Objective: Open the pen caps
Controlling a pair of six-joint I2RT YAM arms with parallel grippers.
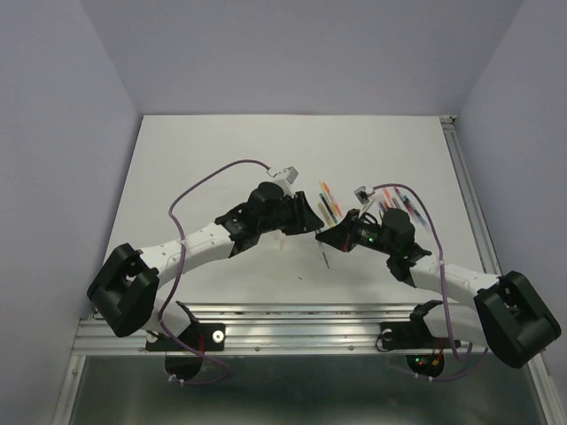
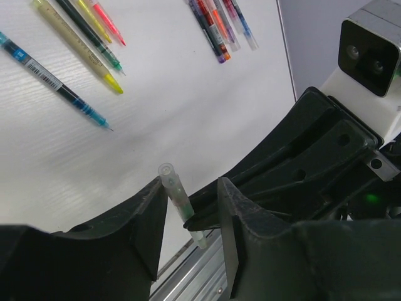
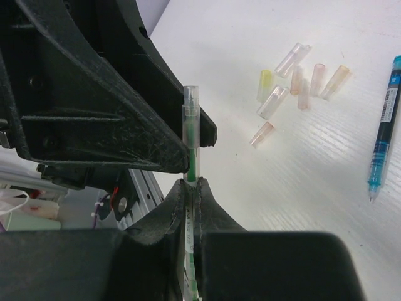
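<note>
My right gripper (image 3: 193, 185) is shut on a green pen (image 3: 194, 164) and holds it upright above the table. Its clear cap (image 3: 190, 119) is on the pen's upper end. My left gripper (image 2: 191, 200) is open, with its jaws on either side of that cap (image 2: 172, 187). The cap rests against one finger (image 2: 147, 213) and stands apart from the other. In the top view the two grippers meet at mid-table, left (image 1: 310, 221) and right (image 1: 332, 237). Several loose pale caps (image 3: 294, 81) lie in a heap on the table.
Several coloured pens (image 2: 78, 50) lie on the white table, and another group lies farther off (image 2: 219, 28). A blue pen (image 3: 383, 132) lies to the right of the loose caps. The metal rail at the table's near edge (image 1: 292, 323) is below the grippers.
</note>
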